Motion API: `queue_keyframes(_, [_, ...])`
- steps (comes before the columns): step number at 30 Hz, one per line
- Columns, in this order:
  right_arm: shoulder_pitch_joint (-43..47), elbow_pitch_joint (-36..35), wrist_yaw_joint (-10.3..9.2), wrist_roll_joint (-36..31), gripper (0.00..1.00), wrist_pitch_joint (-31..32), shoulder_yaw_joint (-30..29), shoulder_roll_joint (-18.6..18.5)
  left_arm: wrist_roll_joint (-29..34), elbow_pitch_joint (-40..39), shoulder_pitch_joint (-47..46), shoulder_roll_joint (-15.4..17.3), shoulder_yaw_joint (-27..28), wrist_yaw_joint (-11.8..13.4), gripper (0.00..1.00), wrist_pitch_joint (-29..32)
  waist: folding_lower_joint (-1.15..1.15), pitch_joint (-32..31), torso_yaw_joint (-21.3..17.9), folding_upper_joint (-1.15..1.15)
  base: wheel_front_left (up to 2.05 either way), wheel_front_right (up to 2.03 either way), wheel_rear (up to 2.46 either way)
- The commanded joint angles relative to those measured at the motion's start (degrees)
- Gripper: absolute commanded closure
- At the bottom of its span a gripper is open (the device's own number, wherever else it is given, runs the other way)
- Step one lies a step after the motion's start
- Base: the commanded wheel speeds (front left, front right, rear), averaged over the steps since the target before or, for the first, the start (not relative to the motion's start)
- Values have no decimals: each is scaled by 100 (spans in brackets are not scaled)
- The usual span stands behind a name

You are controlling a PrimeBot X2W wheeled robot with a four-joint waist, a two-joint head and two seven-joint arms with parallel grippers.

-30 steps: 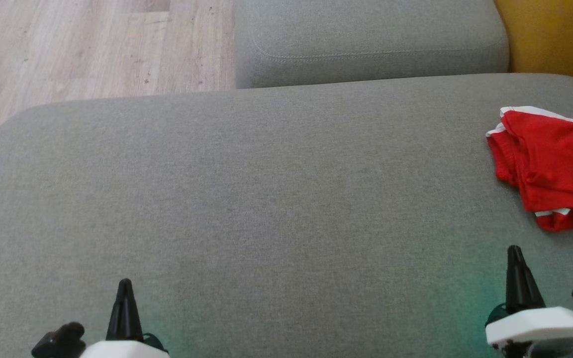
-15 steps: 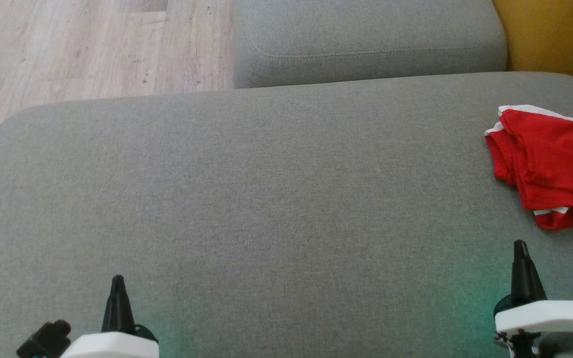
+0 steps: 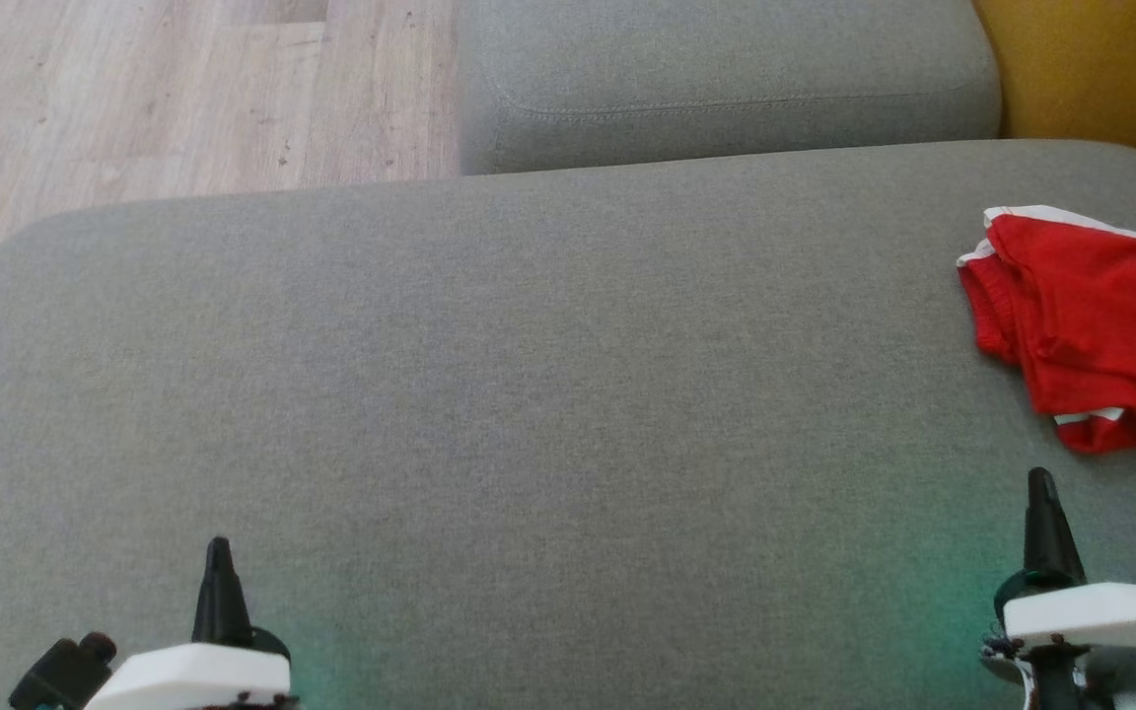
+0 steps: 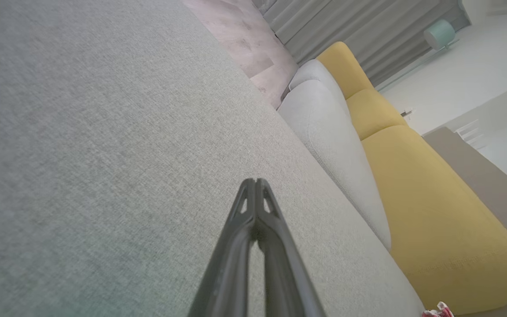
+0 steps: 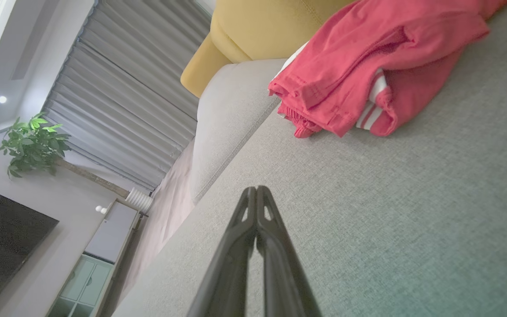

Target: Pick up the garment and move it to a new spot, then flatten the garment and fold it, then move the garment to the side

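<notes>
- A broad grey woven-fabric seat cushion (image 3: 529, 375) fills most of the head view. Its middle lies bare, with a smaller grey cushion (image 3: 726, 89) beyond its far edge and a mustard-yellow upholstered piece (image 3: 1100, 69) at the far right.
- The red cotton garment with white trim (image 3: 1091, 325) lies on the broad cushion's right margin, close to the yellow piece. In the right wrist view it is doubled over in several layers, with a striped hem peeping out. The stack is rumpled rather than crisp.
- Step in hand, as a judgement: a layered bundle at the side fits a garment folded and set aside. It equally fits a bunched one waiting to be carried to the open middle. The pictures do not settle which, so no next move can be named with confidence.
- The right jaws hang low over the cushion's near edge, just short of the garment. They are pressed together and hold nothing.
- The left jaws hang over the near-left of the cushion, well apart from the garment. They too are pressed together and hold nothing.
</notes>
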Motion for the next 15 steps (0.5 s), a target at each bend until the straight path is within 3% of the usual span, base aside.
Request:
queue_keyframes(1, [-317,-170,25,170,100,52,45,-27,-139,-193,-332,9,187,-57,100,38,0,0,-2,0,0,0,0])
queue_keyframes(15, [-472,-157,30,1289,100,299,11,-32,-1144,-215,-477,9,358,-135,100,292,0,4,-33,0,0,0,0])
